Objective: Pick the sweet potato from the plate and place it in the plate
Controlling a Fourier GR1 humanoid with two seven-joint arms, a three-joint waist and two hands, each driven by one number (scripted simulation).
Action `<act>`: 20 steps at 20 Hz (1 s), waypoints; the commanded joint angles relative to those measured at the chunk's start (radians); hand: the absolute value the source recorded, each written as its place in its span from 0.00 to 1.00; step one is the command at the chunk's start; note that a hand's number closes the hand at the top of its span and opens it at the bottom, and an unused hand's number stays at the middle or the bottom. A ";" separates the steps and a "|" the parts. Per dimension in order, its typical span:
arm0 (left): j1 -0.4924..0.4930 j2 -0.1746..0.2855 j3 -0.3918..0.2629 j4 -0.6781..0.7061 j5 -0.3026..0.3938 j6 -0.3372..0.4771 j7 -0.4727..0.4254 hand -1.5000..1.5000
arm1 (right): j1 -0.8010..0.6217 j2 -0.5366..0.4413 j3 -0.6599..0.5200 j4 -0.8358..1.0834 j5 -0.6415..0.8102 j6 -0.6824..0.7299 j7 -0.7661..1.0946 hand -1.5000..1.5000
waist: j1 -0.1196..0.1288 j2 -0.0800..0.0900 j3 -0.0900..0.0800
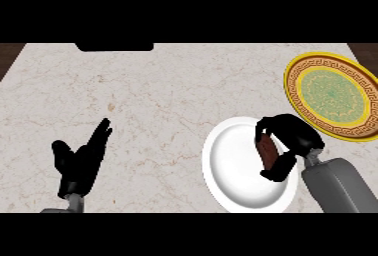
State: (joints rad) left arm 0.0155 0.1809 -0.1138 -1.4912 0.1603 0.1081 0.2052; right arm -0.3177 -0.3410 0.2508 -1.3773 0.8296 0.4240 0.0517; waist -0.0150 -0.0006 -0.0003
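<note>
A brown sweet potato (267, 151) lies over the right part of a plain white plate (235, 167) at the lower right of the counter. My right hand (293, 137) is curled round it, fingers on one end and thumb under the other. Whether the potato rests on the plate or is just above it I cannot tell. A yellow plate with a green patterned centre (332, 95) stands at the far right, just beyond the hand. My left hand (81, 160) is open at the lower left, fingers up and resting.
The marble counter (162, 95) stretches wide between the two hands. A dark object (114, 46) sits at the back edge, left of the middle. Dark wood shows past the counter's corners at the back.
</note>
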 commanded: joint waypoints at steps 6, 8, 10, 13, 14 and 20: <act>0.018 -0.006 -0.013 0.005 0.007 -0.013 0.016 0.50 | -0.215 0.154 -0.285 0.012 0.186 -0.430 0.570 1.00 | 0.040 0.007 -0.005; 0.003 -0.010 -0.024 0.001 0.006 -0.020 0.022 0.50 | -0.268 0.165 -0.299 0.020 0.288 -0.522 0.693 1.00 | 0.054 0.013 -0.006; -0.007 0.000 -0.022 0.013 -0.004 -0.023 0.018 0.50 | -0.321 0.197 -0.314 0.037 0.373 -0.612 0.806 1.00 | 0.076 0.023 -0.006; -0.030 -0.015 -0.038 0.015 0.000 -0.029 0.035 0.50 | -0.397 0.242 -0.330 0.066 0.517 -0.741 0.978 1.00 | 0.087 0.026 -0.005; -0.032 -0.027 -0.048 0.018 -0.002 -0.028 0.034 0.50 | -0.417 0.250 -0.341 0.075 0.564 -0.790 1.027 1.00 | 0.085 0.026 -0.005; -0.018 -0.034 -0.053 0.049 -0.002 -0.044 0.010 0.50 | -0.471 0.325 -0.409 0.188 0.822 -1.029 1.219 1.00 | 0.083 0.028 -0.001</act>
State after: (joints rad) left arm -0.0293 0.1674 -0.1420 -1.4837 0.1537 0.0782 0.2065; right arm -0.7493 -0.0653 -0.1236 -1.2423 1.5075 -0.4143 1.0611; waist 0.0702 0.0225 0.0011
